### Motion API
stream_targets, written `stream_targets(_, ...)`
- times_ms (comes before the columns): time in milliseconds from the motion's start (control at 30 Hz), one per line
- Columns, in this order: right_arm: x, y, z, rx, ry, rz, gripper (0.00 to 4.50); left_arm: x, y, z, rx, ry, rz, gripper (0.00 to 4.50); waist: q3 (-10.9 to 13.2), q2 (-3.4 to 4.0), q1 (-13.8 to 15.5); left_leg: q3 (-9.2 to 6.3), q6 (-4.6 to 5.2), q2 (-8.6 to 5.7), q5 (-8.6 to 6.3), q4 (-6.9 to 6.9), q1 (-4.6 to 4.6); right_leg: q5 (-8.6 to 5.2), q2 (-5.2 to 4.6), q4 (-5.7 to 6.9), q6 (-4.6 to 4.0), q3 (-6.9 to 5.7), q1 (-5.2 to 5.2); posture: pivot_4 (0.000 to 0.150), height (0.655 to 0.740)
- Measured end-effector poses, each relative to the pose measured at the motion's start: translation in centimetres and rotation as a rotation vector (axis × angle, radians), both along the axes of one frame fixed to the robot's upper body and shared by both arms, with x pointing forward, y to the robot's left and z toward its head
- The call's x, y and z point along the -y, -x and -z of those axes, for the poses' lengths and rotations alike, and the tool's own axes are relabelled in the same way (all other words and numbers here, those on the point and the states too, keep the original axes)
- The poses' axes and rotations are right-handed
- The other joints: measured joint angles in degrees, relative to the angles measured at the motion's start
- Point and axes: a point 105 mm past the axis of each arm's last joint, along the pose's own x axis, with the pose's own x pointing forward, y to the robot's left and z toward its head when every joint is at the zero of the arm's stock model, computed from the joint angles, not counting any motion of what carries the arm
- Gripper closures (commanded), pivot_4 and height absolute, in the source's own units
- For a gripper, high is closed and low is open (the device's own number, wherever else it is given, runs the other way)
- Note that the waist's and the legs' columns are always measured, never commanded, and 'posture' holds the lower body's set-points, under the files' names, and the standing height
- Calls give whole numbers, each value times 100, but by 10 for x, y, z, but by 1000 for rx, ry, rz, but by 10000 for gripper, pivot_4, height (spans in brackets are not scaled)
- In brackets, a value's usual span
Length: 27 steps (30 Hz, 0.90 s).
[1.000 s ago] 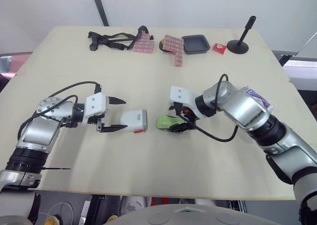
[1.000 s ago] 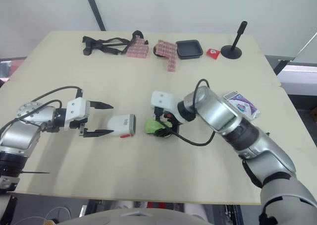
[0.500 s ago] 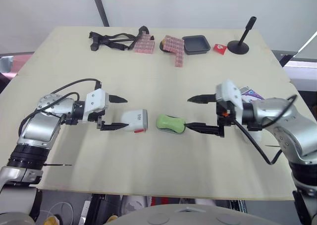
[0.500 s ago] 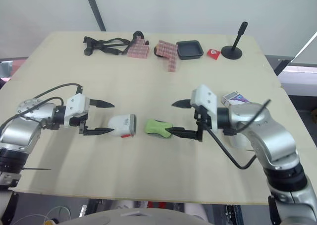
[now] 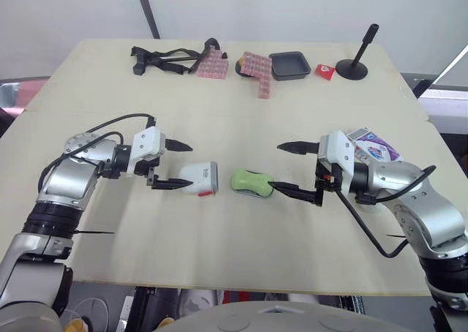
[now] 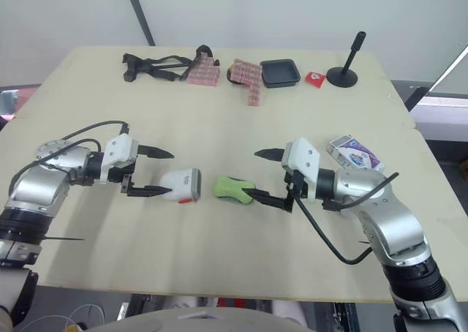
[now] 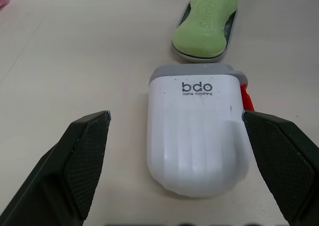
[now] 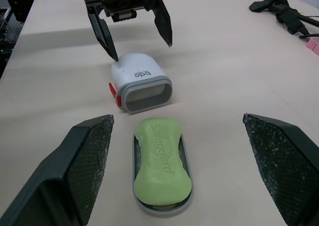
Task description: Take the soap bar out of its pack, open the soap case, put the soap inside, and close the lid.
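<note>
A green soap bar (image 5: 251, 181) lies on a shallow grey tray (image 8: 135, 145) near the table's middle. Just left of it a white soap case shell (image 5: 199, 178) with a red tab rests on its side, its open end toward the soap. My left gripper (image 5: 187, 167) is open, its fingers (image 7: 84, 161) flanking the shell's closed end without touching it. My right gripper (image 5: 275, 165) stands open just right of the soap, its lower fingertip close to the tray. A white and purple soap pack (image 5: 373, 145) sits beside my right arm.
Along the far edge sit a black strapped tool (image 5: 162, 58), pink checkered packs (image 5: 257, 67), a black tray (image 5: 288, 64), a red packet (image 5: 324, 70) and a black stand (image 5: 352, 67).
My right gripper has risen from the soap and pulled back to the right, still open. My left gripper has edged closer to the white shell.
</note>
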Motion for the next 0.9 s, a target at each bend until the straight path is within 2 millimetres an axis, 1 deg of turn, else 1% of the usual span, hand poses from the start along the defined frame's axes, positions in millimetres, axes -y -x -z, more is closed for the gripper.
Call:
stream_targets(133, -3, 2, 2, -3, 6, -14, 341, 6, 5, 4, -26, -15, 44, 0, 0, 0, 2, 0, 0, 0, 0, -2, 1, 0, -2, 0, 0, -1, 0, 1500, 7400)
stream_targets(333, -2, 3, 4, -5, 19, -14, 341, 13, 10, 14, -5, -55, 84, 0, 0, 0, 4, 0, 0, -1, 0, -2, -4, 0, -3, -1, 0, -1, 1, 1500, 7400)
stream_targets(533, -3, 11, 14, -41, 56, -44, 341, 13, 8, 20, 29, -85, 80, 0, 0, 0, 0, 0, 0, 0, 0, -4, -5, 0, -3, -3, 0, 0, 3, 1500, 7400)
stream_targets(733, -2, 11, 15, -44, 68, -46, 341, 12, 3, 31, 34, -115, 56, 0, 0, 0, 0, 0, 0, 0, 0, -4, -4, 0, -4, -3, 0, -2, 3, 1500, 7400)
stream_targets(900, -1, 11, 15, -44, 77, -46, 341, 15, 1, 36, 34, -118, 57, 0, 0, 0, 2, 0, 0, 0, 0, -4, -4, 0, -4, -3, 0, -2, 3, 1500, 7400)
